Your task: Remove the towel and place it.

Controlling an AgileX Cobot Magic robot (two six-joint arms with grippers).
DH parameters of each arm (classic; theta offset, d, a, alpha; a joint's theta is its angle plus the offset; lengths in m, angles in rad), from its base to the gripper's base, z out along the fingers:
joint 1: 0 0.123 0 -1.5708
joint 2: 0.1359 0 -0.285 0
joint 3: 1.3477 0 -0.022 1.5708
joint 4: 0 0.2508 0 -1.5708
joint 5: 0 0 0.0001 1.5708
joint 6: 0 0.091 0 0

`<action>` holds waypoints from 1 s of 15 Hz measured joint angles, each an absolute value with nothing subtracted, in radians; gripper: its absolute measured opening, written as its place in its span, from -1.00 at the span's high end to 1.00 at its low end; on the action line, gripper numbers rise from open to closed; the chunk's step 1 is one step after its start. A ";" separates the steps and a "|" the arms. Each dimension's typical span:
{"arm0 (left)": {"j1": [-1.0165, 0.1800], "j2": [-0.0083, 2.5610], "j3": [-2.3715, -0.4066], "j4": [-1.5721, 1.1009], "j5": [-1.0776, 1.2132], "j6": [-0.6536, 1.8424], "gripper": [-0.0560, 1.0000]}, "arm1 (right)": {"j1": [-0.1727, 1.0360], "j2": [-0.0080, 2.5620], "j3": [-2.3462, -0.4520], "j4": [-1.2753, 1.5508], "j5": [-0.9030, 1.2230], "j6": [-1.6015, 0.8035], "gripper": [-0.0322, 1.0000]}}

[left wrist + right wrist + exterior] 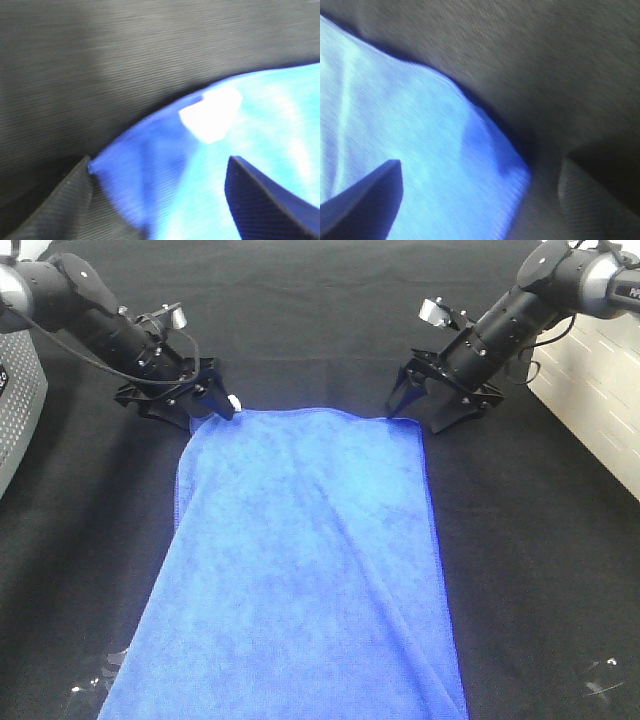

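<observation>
Item: towel [310,560], bright blue, lying spread flat on the black cover [540,570], running from the centre of the overhead view down to 6 o'clock, where its near edge passes out of frame; a long soft crease runs along the side toward 4 o'clock. Far edge lies straight across, with corners toward 11 and 1 o'clock. White tag [233,400] at the 11 o'clock corner. Left gripper [205,402]: low over the cover at that tagged corner, jaws apart with the corner lying between them, one finger [270,205] over the blue cloth and the other on the cover side; no pinch made. Right gripper [415,415]: at the 1 o'clock corner, jaws at full spread, one finger [365,205] above the cloth and the other beyond the hem, the corner between. Reason for placement, as judged: each arm straddles one far corner so both can close together and lift the cloth evenly, without bunching. Task status: towel not yet removed; grasp pending.
</observation>
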State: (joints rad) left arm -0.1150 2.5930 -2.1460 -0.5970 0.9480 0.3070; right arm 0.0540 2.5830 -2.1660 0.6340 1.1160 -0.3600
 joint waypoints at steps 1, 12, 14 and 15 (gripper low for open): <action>-0.125 2.599 -2.148 -0.613 0.942 0.308 -0.43 | 0.065 2.587 -2.166 0.640 1.100 -0.360 -0.61; -0.135 2.608 -2.149 -0.647 0.926 0.309 -0.28 | 0.135 2.595 -2.164 0.529 1.004 -0.360 0.10; -0.135 2.614 -2.149 -0.645 0.914 0.309 -0.02 | 0.135 2.595 -2.164 0.500 0.997 -0.360 0.46; -0.135 2.616 -2.149 -0.645 0.909 0.317 0.13 | 0.135 2.595 -2.164 0.490 0.996 -0.360 0.62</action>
State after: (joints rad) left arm -0.1350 2.6160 -2.1490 -0.6450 0.9090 0.3170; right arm 0.1350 2.5950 -2.1640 0.4900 0.9960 -0.3600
